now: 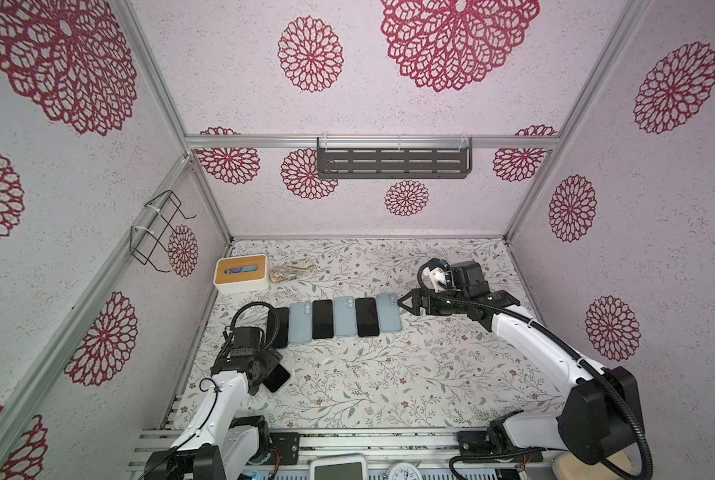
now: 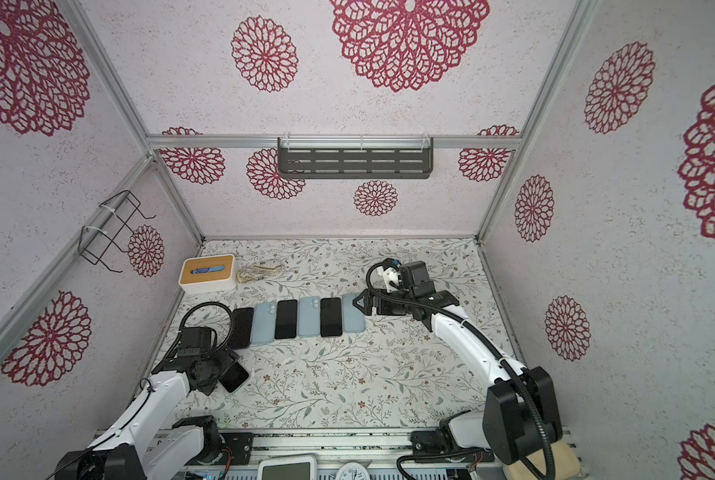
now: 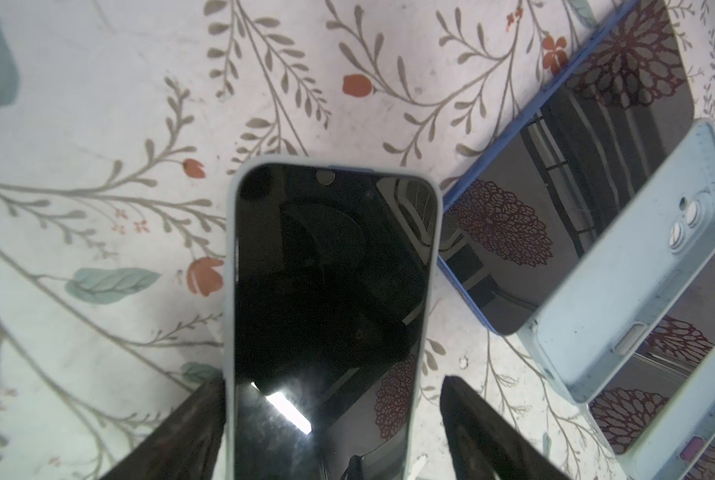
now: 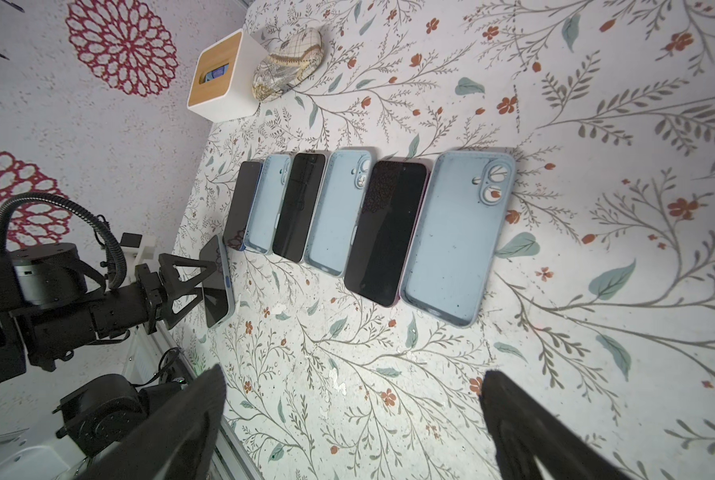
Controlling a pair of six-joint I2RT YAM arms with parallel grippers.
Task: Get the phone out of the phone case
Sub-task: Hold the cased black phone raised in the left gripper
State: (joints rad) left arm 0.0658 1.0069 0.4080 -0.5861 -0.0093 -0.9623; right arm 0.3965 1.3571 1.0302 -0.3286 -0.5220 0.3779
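Phone of black glass (image 3: 330,291) in pale blue rubbery case (image 3: 229,270)
Left gripper (image 3: 332,380) straddles it, unclamped; likely slippery, pinch long edges.

I've got a row of bare phones and empty cases (image 1: 344,318) side by side, L-R across mid desk (image 1: 389,386). The phone (image 3: 330,291) in its case (image 3: 229,270) lies front-left, near row's L end. Back-left corner: box (image 1: 242,273), pouch (image 1: 291,272) just R of it.

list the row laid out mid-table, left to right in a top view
phone → case → phone → case → phone → case
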